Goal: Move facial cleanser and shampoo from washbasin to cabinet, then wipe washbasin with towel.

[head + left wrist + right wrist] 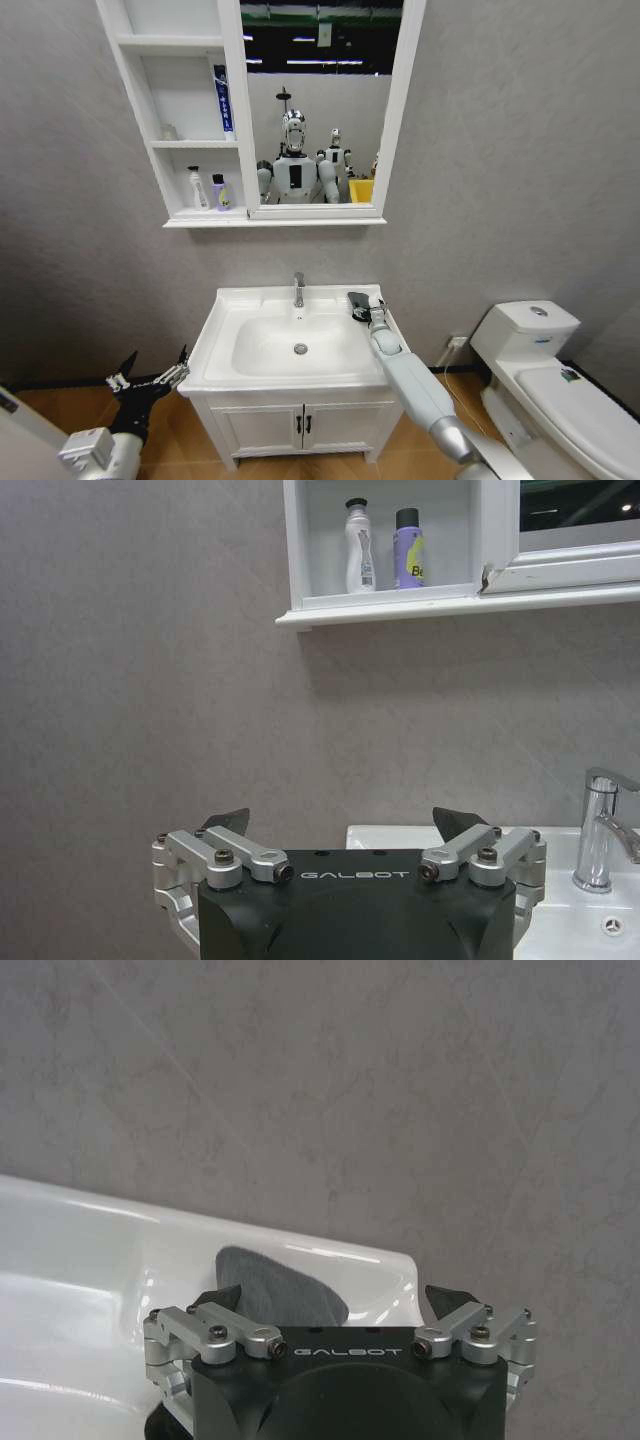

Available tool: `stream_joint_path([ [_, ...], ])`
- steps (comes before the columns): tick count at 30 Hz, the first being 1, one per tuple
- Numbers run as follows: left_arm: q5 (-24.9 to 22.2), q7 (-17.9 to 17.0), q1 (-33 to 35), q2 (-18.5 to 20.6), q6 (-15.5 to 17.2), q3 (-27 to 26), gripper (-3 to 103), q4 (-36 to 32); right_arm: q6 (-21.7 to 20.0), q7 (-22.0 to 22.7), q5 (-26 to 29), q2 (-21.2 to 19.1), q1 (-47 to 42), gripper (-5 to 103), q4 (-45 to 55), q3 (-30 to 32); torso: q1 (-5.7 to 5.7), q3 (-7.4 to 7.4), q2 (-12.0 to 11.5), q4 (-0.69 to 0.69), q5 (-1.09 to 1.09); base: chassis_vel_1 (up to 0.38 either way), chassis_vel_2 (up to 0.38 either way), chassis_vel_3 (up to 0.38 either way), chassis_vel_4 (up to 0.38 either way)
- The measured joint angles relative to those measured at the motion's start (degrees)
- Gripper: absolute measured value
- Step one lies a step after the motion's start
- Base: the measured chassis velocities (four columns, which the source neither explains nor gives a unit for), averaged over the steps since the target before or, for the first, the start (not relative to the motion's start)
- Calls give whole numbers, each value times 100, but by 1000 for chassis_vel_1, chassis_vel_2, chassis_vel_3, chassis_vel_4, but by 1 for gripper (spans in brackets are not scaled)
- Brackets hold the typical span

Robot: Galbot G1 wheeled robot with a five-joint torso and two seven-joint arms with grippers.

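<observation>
— on the back right corner of the washbasin (225, 375) rim, what's that dark thing?
— the towel (358, 303), a small dark folded cloth lying flat on the white ledge, to the right of the chrome tap (298, 289). the right wrist view has it as a dark patch (280, 1290) just past the right gripper's tips.
— and the right gripper (362, 309) itself?
— reached over that corner, right at the towel. its two fingers (228, 1298) are spread wide with the cloth ahead of them, between the tips, and nothing is pinched. whether the tips touch the cloth, i can't tell.
— the bottles?
— on the lowest shelf of the cabinet (135, 90), beside the mirror (320, 100): a white bottle (198, 188) and a purple bottle (220, 193) with a dark cap, standing upright and close together. a blue tube (223, 98) stands on the shelf above.
— left arm?
— low, off the basin's left front corner. the left gripper (150, 377) is spread wide too, holding nothing, pointing toward the grey wall.
— anything else?
— a white toilet (540, 375) stands well to the right of the vanity.
</observation>
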Motion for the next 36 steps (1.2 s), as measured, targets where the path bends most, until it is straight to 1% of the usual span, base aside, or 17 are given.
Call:
stream_joint_path([
  [3, 0, 0, 0, 0, 0, 0, 100, 0, -221, 79, 204, -151, -92, 100, 314, -32, 0, 0, 0, -2, 0, 0, 0, 0, 0],
  [10, 0, 0, 0, 0, 0, 0, 100, 0, -206, 81, 167, -197, -77, 100, 190, 30, 0, 0, 0, -2, 2, 0, 0, 0, 0],
  [12, 0, 0, 0, 0, 0, 1, 100, 0, -203, 228, 403, -290, -209, 100, 793, 41, 1, 0, 0, 1, 2, 0, 0, 0, 0],
  [15, 0, 0, 0, 0, 0, 0, 100, 0, -245, 341, 552, -388, -321, 100, 1177, 40, 0, 0, 0, 2, 1, 0, 0, 0, 0],
  [17, 0, 0, 0, 0, 0, 0, 100, 0, -483, 740, 1054, -824, -829, 100, 2399, 94, 0, -1, 0, 3, 1, 0, 0, 0, 0],
  [18, 0, 0, 0, 0, 0, 0, 100, 0, -483, 740, 1054, -824, -829, 100, 2399, 94, 0, -1, 0, 3, 1, 0, 0, 0, 0],
  [19, 0, 0, 0, 0, 0, 0, 100, 1, -619, 930, 1211, -1132, -1318, 100, 3157, 230, 0, 0, 0, 0, 1, 0, 0, 0, 0],
  [20, 0, 1, 0, 0, 0, 1, 100, 0, -681, 1015, 1240, -1337, -1749, 100, 3731, 376, 0, -1, 0, -5, 2, 0, 0, 0, 0],
  [21, 0, 1, 0, 0, 0, 1, 100, 0, -681, 1015, 1240, -1337, -1749, 100, 3731, 376, 0, -1, 0, -5, 2, 0, 0, 0, 0],
  [23, 0, 1, 0, 1, 0, 1, 100, 0, -734, 1180, 1180, -1630, -2895, 100, 4900, 880, -1, -2, 1, -4, 1, 0, 0, 0, 0],
  [24, 0, 1, 0, 1, 0, 1, 100, 0, -734, 1180, 1180, -1630, -2895, 100, 4900, 880, -1, -2, 1, -4, 1, 0, 0, 0, 0],
  [25, 0, 0, 0, 0, 0, 0, 100, 1, -715, 1227, 1062, -1639, -3424, 100, 5286, 1113, -1, -2, 0, -1, 1, 0, 0, 0, 0],
  [27, 0, 0, 0, 1, 0, 0, 100, 0, -428, 1144, 248, -1333, -4887, 100, 6168, 1750, -1, -2, 1, -3, 0, 0, 0, 0, 0],
  [28, 0, 0, 0, 1, 0, 0, 100, 0, -428, 1144, 248, -1333, -4887, 100, 6168, 1750, -1, -2, 1, -3, 0, 0, 0, 0, 0],
  [31, 0, 1, 0, 0, 0, 0, 100, 0, -8, 740, -815, -481, -6509, 100, 7003, 2107, -2, -3, 1, -5, 1, 0, 0, 0, 0],
  [34, 0, 1, 0, 1, 0, 0, 100, 0, -102, 676, -934, -199, -6994, 100, 7345, 2011, -2, -2, 2, -2, -3, 0, 0, 0, 0],
  [36, 0, 1, 0, 1, 0, 0, 100, 0, -164, 718, -941, -143, -7059, 100, 7417, 1951, -2, -1, 1, -2, -1, 16, -3, -8, 25],
])
